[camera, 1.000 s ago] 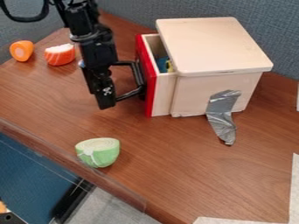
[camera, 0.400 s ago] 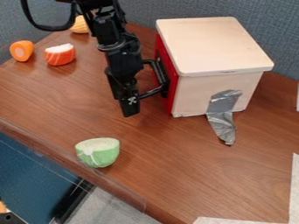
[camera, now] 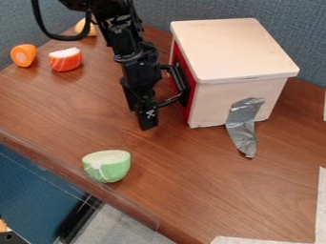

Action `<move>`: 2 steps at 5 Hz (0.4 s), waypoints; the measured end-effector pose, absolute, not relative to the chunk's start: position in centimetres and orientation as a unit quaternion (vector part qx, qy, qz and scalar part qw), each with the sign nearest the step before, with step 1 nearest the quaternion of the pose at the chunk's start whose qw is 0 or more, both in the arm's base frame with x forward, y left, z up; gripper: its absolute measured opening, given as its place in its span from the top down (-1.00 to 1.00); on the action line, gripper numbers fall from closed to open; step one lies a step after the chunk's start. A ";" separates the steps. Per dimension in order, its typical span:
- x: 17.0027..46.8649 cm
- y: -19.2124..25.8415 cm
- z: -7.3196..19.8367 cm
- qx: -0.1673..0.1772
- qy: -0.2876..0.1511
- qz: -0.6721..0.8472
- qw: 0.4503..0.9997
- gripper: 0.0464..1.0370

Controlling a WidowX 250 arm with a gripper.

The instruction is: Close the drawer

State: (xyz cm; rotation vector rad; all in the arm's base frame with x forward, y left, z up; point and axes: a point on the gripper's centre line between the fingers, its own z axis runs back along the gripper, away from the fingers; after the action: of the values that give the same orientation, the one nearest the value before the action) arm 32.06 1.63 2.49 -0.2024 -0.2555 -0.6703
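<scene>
My black gripper (camera: pixel 148 125) hangs low over the brown table, just left of the wooden box (camera: pixel 239 52), fingers pointing down. The drawer's red front (camera: pixel 181 71) stands flush against the box's left side, with no drawer interior visible. The black handle (camera: pixel 181 86) on that front lies against the right side of the gripper, which hides part of it.
Toy food lies on the table (camera: pixel 191 181): an orange piece (camera: pixel 24 55) and a red-and-white piece (camera: pixel 66 60) at upper left, a yellowish one (camera: pixel 86 27) behind the arm, a green half (camera: pixel 107 166) near the front edge. Grey tape (camera: pixel 243 126) runs from box to table.
The gripper has moved right and slightly down. The drawer, open a second ago with its wooden side and blue and yellow contents visible, has slid right into the box.
</scene>
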 end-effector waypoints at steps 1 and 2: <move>32.2 2.2 2.5 -0.084 -0.126 -0.326 0.933 -0.93; 31.3 6.3 4.5 -0.051 -0.145 -0.290 0.945 -0.93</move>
State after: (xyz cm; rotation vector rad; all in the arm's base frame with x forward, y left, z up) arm 31.33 6.26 4.49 -0.1036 -0.2949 -0.5917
